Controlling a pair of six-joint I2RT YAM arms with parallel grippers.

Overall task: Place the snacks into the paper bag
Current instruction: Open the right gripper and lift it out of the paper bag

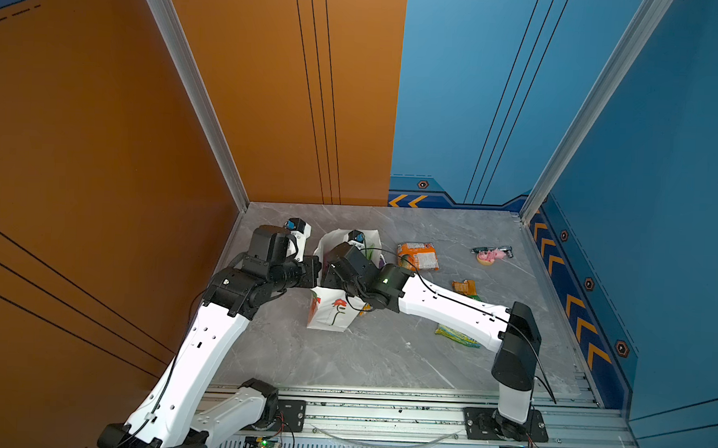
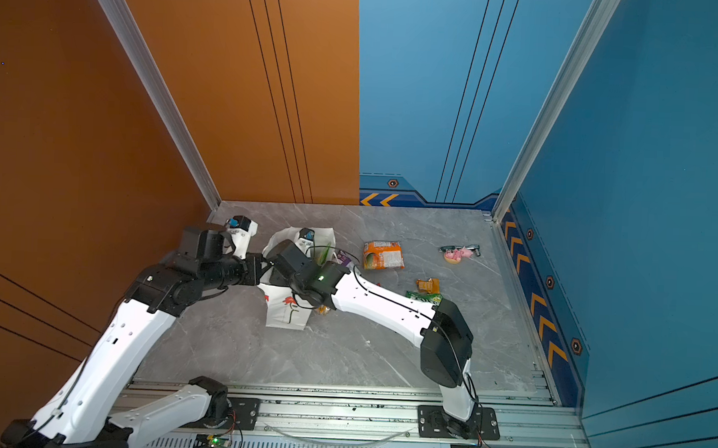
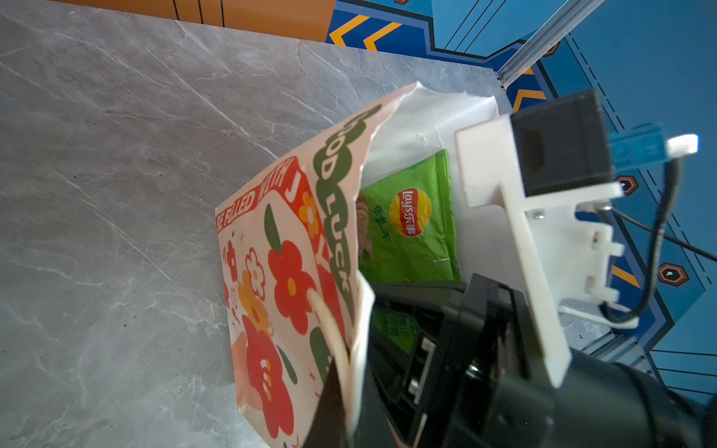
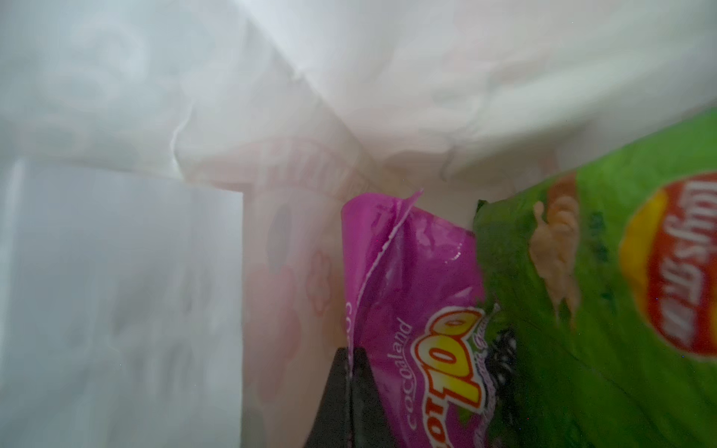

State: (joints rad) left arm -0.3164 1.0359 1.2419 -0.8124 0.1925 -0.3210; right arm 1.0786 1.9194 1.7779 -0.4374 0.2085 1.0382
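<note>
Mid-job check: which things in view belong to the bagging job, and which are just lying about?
Belong to the job: paper bag, pinched by the left end effector; green packet inside it; magenta packet in the right end effector; orange packet, small orange packet and green-yellow packet on the table.
Just lying about: pink toy figurine.

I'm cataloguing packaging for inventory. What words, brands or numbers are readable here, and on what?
"OOD LUCK", after a cut-off letter: paper bag, green letters.
"BE FILLED WITH J": paper bag, red band.
"Lay's", plus Chinese characters: green packet in the bag.
"cocoaland": magenta packet.
"oT 100", partly hidden: magenta packet.
Orange packet: print too small to read.
</note>
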